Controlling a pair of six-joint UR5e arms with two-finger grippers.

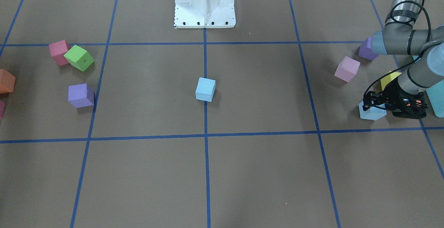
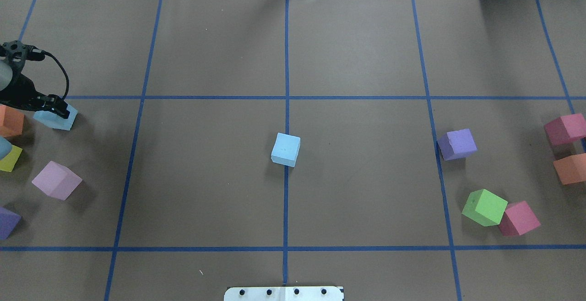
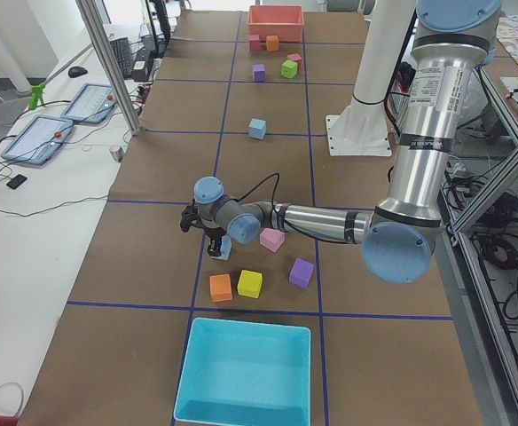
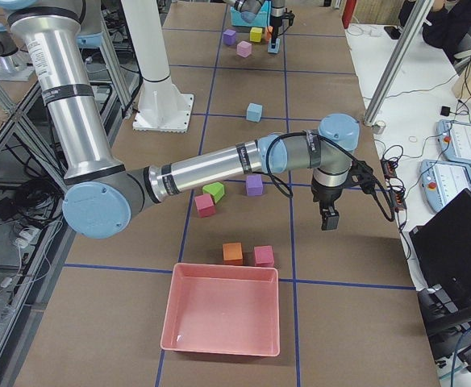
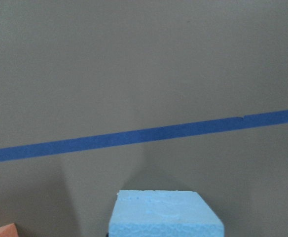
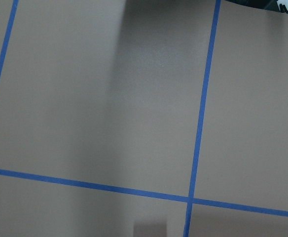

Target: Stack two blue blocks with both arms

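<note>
Left end of the table, near the edge on the robot's left: the left gripper [image 2: 57, 108] was down on one blue block [image 2: 56, 120], which was beside an orange cube [image 2: 9, 120]. The left wrist view showed that block's top face low and centred, so the fingers seemed to be lined up around it. We could not tell whether the jaws had pinched it or only straddled it. We judged the gripper to be low and pointing straight down here because this block was at the rim of a crowded cluster with the yellow cube [image 2: 10, 158] and pink cube [image 2: 56, 180] close by.

The second blue block [image 2: 285, 149] stood alone at the table's middle, on the centre tape line [image 2: 286, 63], well apart from every other cube. We took it for the base of the stack, since both arms could reach it there.

The right gripper [image 4: 330, 219] hung over bare paper toward the operators' edge. Only a side view showed it, so we could not tell open from clenched. We judged it was waiting clear of the middle.
</note>
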